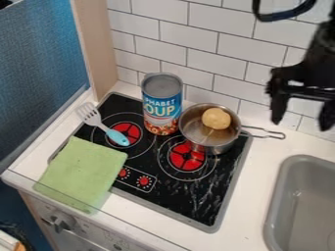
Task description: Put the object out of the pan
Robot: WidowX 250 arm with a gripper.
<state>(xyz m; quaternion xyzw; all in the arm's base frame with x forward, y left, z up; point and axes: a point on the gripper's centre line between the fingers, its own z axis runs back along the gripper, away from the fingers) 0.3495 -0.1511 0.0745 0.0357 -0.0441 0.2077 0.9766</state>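
Tiled wall (219,51): white, upright, along the far side of the table.

Table (256,171): white top, carries the stove top and the sink.

Stove top (173,201): black, with a gray border and two red burners, one left and one right. Two red-marked knobs sit toward its near left part.

Sink (279,201): gray basin, near right, set into the table beside the stove top.

Gripper (301,120): black, pointing down at the far right, above the sink side of the table and to the right of the pan. State: wide, with a clear gap between its two fingers.

Cloth (82,171): green, flat, laid over the near left corner of the stove top and onto the table.

Can (162,105): upright on the far part of the stove top, just left of the pan.

Pan (219,146): metal, on the far right part of the stove top, handle pointing right over the table.

Spatula (107,128): gray head at the far left, light blue handle end on the left burner.

Ball (216,118): tan, round, inside the pan, toward its far side.
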